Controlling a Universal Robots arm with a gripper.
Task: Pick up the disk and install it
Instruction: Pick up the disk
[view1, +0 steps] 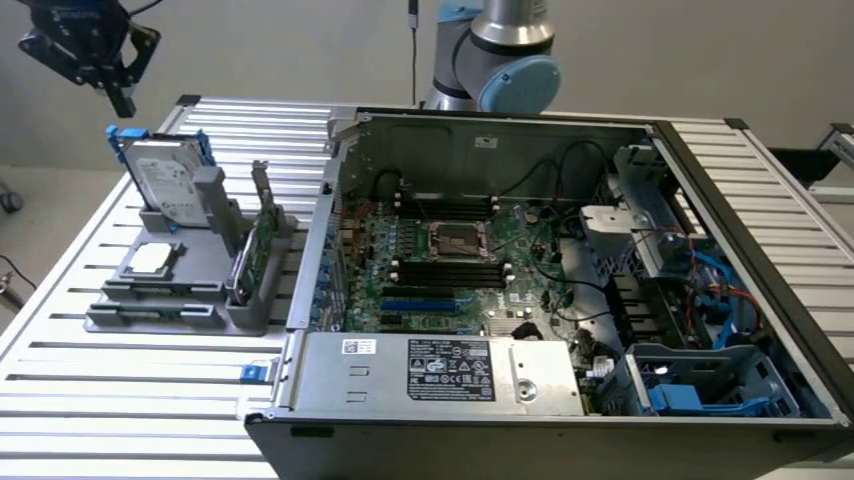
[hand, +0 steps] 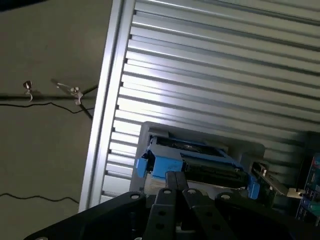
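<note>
Nearest the exterior camera: open PC case (view1: 534, 300) on the slatted worktop (view1: 107, 400), board exposed, bay (view1: 694, 395) with blue plastic at its near corner on the exterior view's right. Just beside the case on the exterior view's left sits a grey holder (view1: 174, 290). It has the chip (view1: 150, 258) lying flat, the card (view1: 254, 240) on edge, and behind them the disk (view1: 167, 180) upright in its slot, top edge free. Hand (view1: 123, 100) hangs above the disk and a bit to the exterior view's left, well apart from it, pressed together, holding nothing. Wrist view looks down past the fingertips (hand: 172, 181) onto the blue carrier (hand: 167, 165). Arm base (view1: 501, 60) is behind the case. Handling call: disk is rigid metal, probably heavy for its size, shock-sensitive, with smooth faces likely to slip. Best hold looks like across its thickness at the exposed top edge, on the carrier plastic rather than the label or circuit side.
</note>
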